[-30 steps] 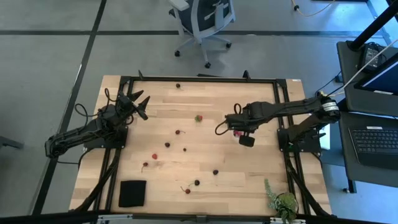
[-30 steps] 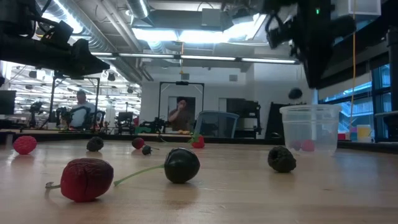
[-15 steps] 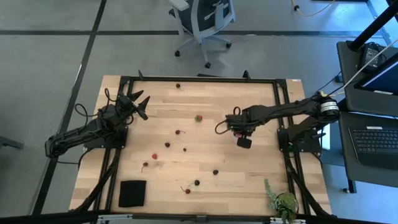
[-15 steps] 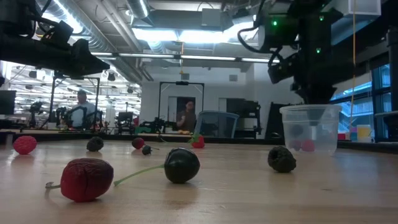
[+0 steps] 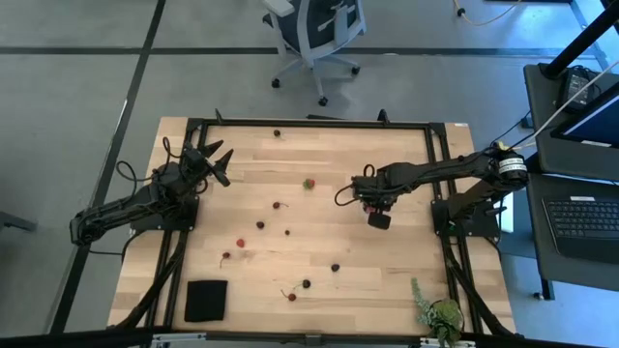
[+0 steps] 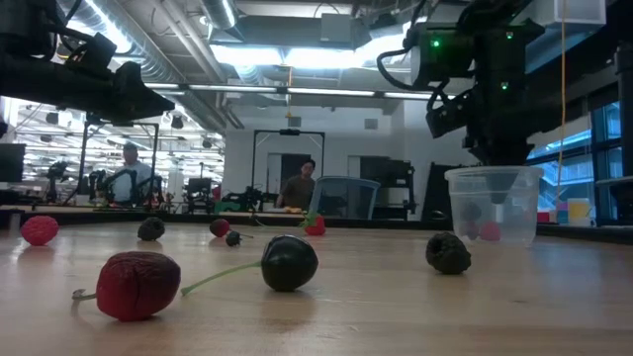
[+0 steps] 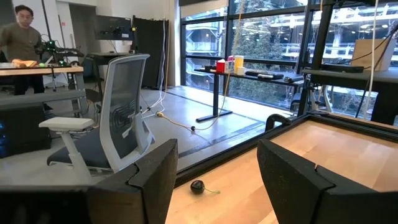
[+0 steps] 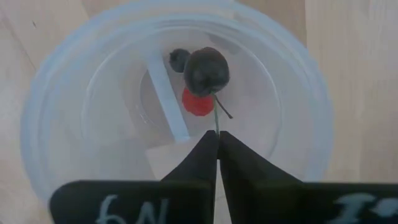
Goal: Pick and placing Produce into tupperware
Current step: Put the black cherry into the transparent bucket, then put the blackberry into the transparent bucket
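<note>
The tupperware [image 6: 493, 206] is a small clear round tub standing on the table's right half. My right gripper [image 8: 217, 134] points down over its mouth, shut on a dark cherry [image 8: 207, 70] that hangs inside. Below it, a red fruit [image 8: 196, 102] and a small dark one [image 8: 180, 60] lie on the tub's floor. More produce lies scattered on the wood, such as a dark cherry [image 5: 335, 267] and a red fruit [image 5: 240, 243]. My left gripper [image 5: 215, 164] waits open at the far left, holding nothing. My right gripper pinches the free end of the cherry's thin stem [image 8: 216, 123] between its two fingertips, coming from above and pointing down. The cherry hangs below the fingers inside the tub's rim [image 8: 56, 74], clear of the fruits on its floor.
A flat black pad [image 5: 206, 300] lies near the front left corner and a leafy plant [image 5: 440, 314] at the front right. One cherry [image 5: 277, 133] sits by the far edge. Black rails frame the table. An office chair [image 5: 314, 29] stands beyond the far side.
My right gripper has come down with the cherry until its fingers stand at the tub's mouth, shifting slightly toward the table's left.
</note>
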Available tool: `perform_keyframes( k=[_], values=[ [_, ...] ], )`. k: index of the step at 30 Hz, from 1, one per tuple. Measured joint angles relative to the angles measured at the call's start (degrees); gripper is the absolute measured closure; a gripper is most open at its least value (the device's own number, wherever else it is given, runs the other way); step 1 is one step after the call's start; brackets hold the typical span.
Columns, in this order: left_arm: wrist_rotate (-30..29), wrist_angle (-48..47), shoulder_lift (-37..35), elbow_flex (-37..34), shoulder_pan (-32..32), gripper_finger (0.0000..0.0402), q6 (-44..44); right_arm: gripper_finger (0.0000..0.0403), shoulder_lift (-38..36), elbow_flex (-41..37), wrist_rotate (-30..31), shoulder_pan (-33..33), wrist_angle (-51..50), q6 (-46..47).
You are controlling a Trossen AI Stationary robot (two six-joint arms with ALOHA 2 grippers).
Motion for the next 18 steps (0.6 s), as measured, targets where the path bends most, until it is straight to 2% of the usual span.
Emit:
perform_keyframes(
  k=[11,18],
  values=[
    [0.0,0.0,0.0,0.0,0.0,0.0188,0.0,0.0322,0.0,0.1,0.0,0.0,-0.6,0.1],
    [0.0,0.0,0.0,0.0,0.0,0.0188,0.0,0.0297,-0.6,9.2,2.2,0.1,-13.0,4.6]
  ],
)
